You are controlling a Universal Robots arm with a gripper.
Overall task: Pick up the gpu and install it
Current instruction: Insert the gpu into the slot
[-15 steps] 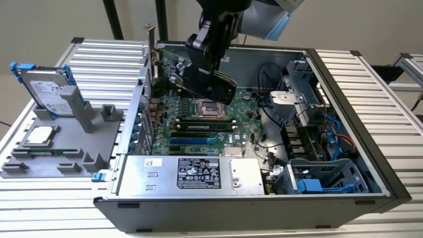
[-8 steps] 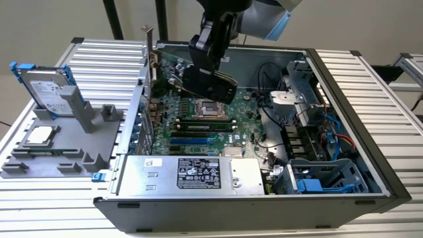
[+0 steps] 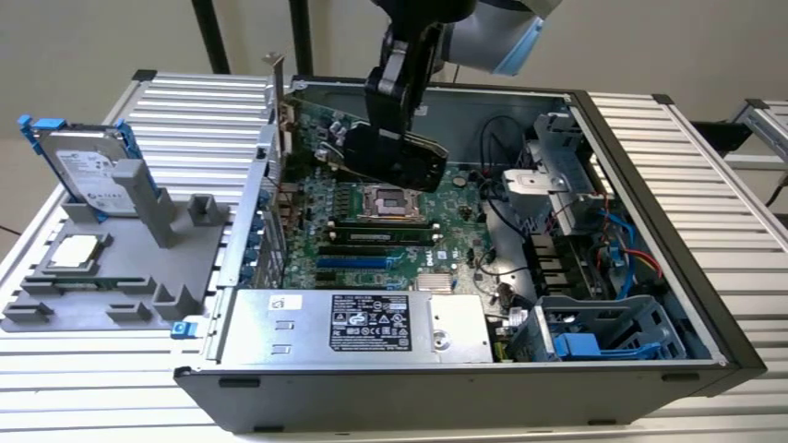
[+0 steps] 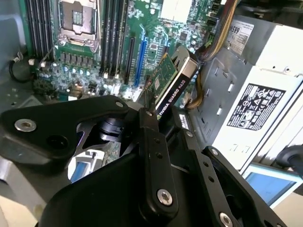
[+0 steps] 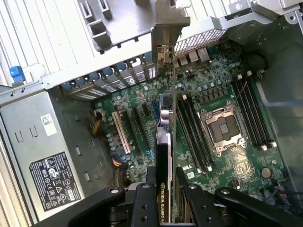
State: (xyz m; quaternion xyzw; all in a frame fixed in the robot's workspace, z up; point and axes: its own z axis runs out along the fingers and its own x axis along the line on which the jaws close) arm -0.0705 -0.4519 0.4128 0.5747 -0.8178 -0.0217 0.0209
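Arm and open computer, seen from beside the worktop point(image 3: 689, 120). The tool point(image 3: 391, 129) is closed on the gpu point(image 3: 397, 161), its two black fingers point(image 5: 147, 191) pinching the card across its thickness at the end that carries the black shroud point(image 4: 177, 90). Both wrist views show the card edge-on between the fingers.

The gpu hangs tilted in the air inside the open computer case point(image 3: 640, 166), high above the main board point(image 3: 382, 231) and to one side of the processor socket point(image 3: 391, 198). Its silver bracket point(image 3: 277, 78) points up toward the case's rear wall at the exterior view's left. It appears not yet seated. The long card slots point(image 5: 120, 132) lie bare below it.

Handling, as a judgement:
- **Weight and stiffness:** the card looks light and stiff, so a two-finger pinch should carry it.
- **Fragility:** it is fragile. The green face bears small exposed parts, and its contact edge should not be knocked or scraped.
- **Where to hold:** the shroud end is the sensible place, since the plastic cover takes the pressure rather than the circuitry.
- **Risks:** the smooth shroud could slip, and the far bracket end gives any bump a long lever against the grip.

Farther out, the power supply point(image 3: 369, 323) fills the near corner of the case. On the worktop at the exterior view's left, a grey holder point(image 3: 185, 245) carries a hard drive point(image 3: 87, 171) standing upright and a square processor chip point(image 3: 77, 251) lying flat.
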